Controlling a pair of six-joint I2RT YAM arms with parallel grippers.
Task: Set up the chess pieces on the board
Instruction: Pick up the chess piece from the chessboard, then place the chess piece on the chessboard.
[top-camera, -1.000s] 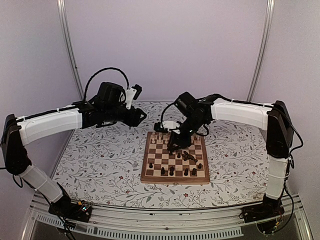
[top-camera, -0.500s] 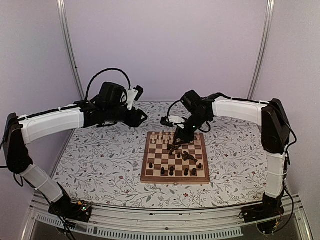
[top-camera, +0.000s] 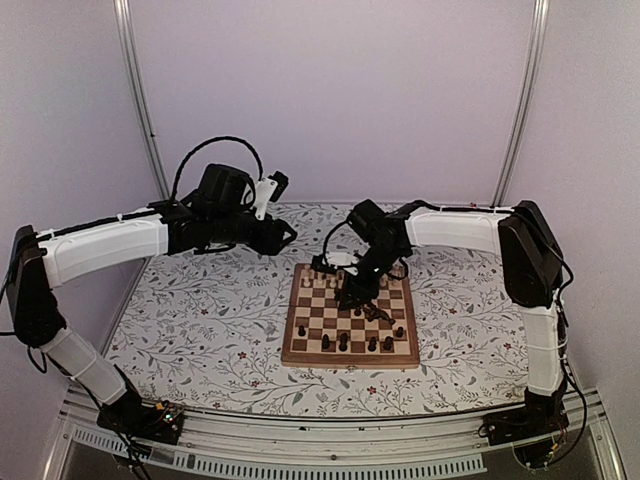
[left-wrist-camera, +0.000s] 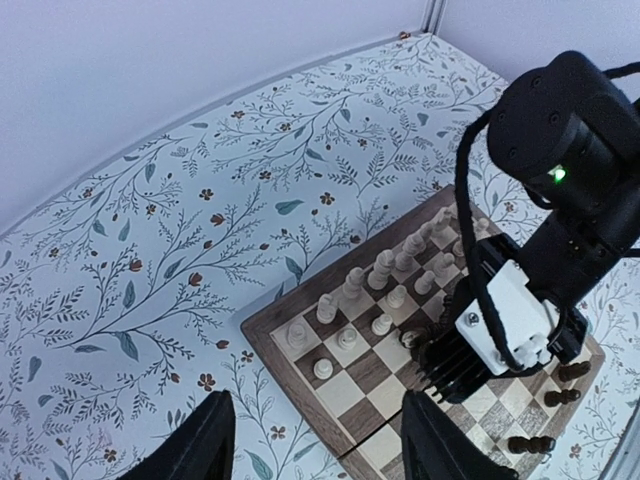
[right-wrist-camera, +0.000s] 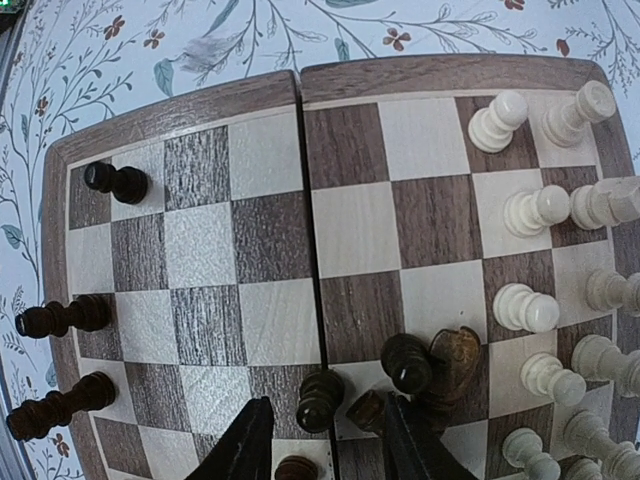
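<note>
1. My right gripper (right-wrist-camera: 328, 425) is over the board (right-wrist-camera: 450, 75), with the jaws apart and gripping nothing.
2. Small dark pieces (right-wrist-camera: 320, 398) are between its fingers (right-wrist-camera: 250, 450). I cannot tell if they touch. Pale pieces (right-wrist-camera: 527, 308) stand right of the jaws.
3. My left gripper (left-wrist-camera: 315, 435) hangs released and holds nothing. The board is ahead of its jaws, to the right.

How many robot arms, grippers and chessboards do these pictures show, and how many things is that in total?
Robot arms: 2 (left arm, right arm)
Grippers: 2 (left gripper, right gripper)
Chessboards: 1 (chessboard)
Total: 5
</note>
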